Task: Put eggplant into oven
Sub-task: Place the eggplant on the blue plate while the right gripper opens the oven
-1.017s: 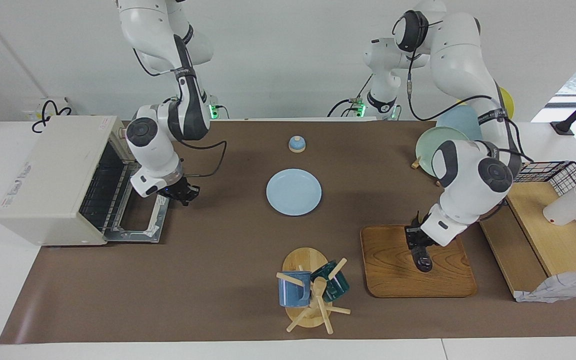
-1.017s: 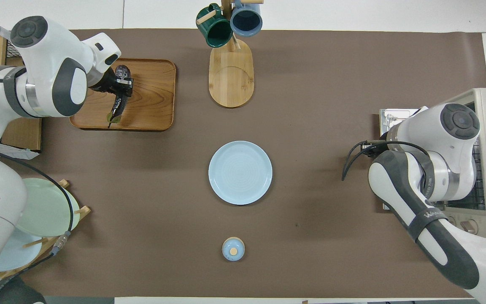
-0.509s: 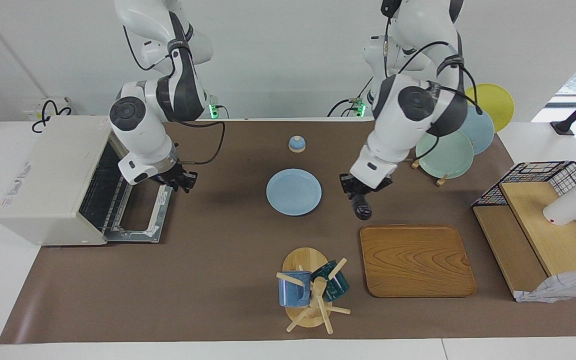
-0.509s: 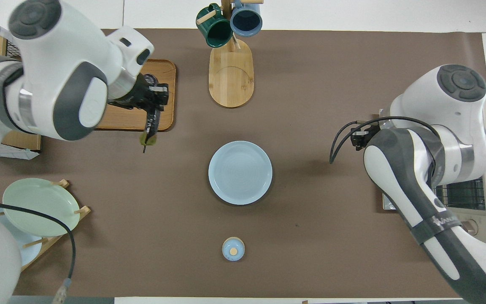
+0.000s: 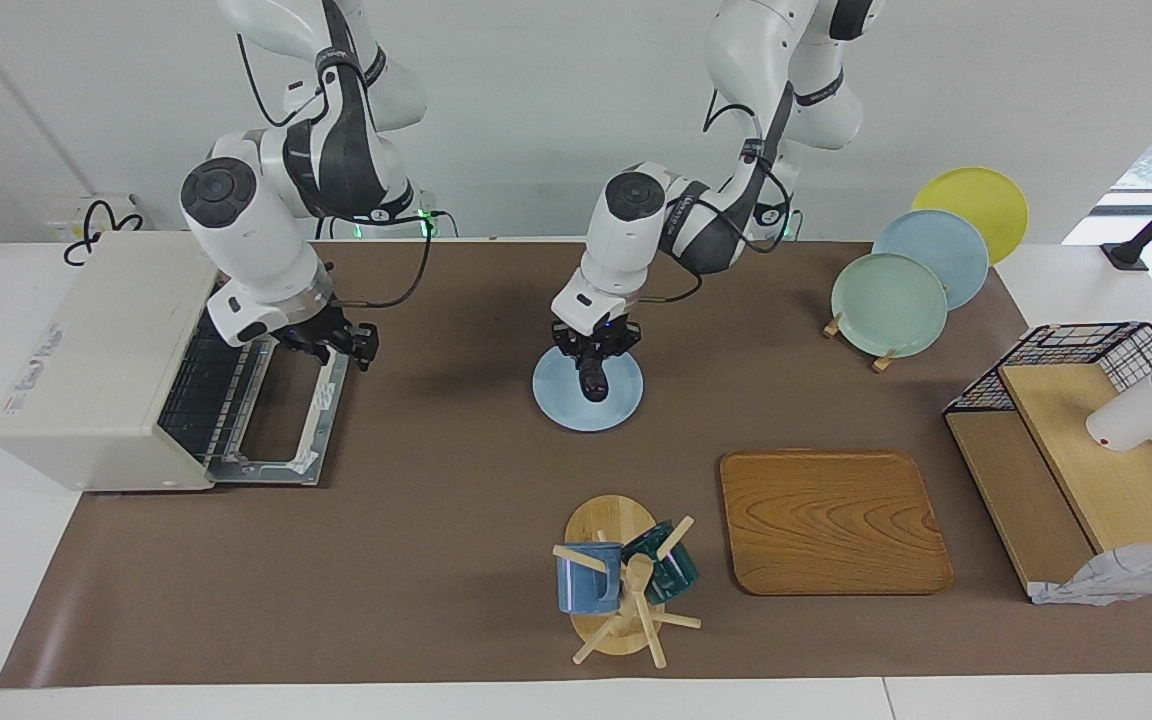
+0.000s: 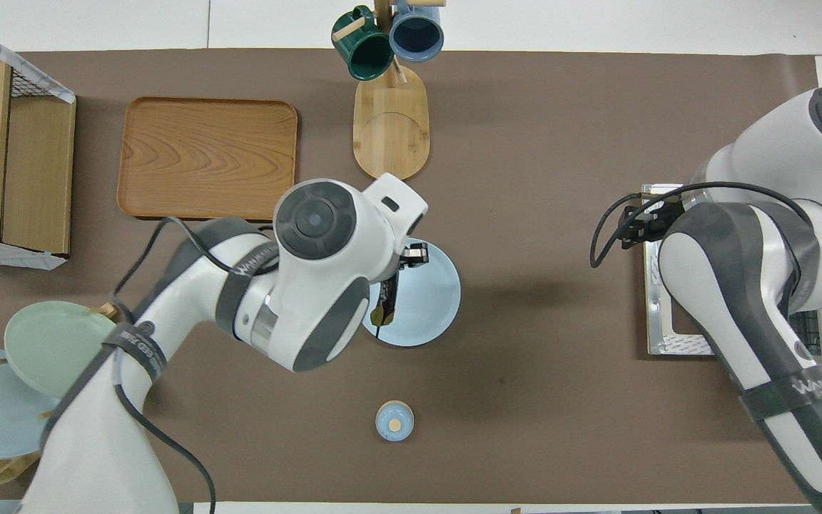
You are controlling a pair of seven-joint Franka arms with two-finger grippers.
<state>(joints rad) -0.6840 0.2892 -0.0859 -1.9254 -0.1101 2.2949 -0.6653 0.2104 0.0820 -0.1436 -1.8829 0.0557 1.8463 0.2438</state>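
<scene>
My left claw (image 5: pixel 596 352) clenched on eggplant (image 5: pixel 593 380), now carried off wooden tray (image 5: pixel 833 520) to over blue plate (image 5: pixel 626 405), mid-table. My right claw (image 5: pixel 336 343) opening over open oven (image 5: pixel 101 350) door; placing eggplant on plate likely next.

Brown-matted table (image 5: pixel 436 520): oven (image 5: pixel 106 360), plate (image 5: pixel 561 400), tray (image 5: pixel 831 520).
</scene>
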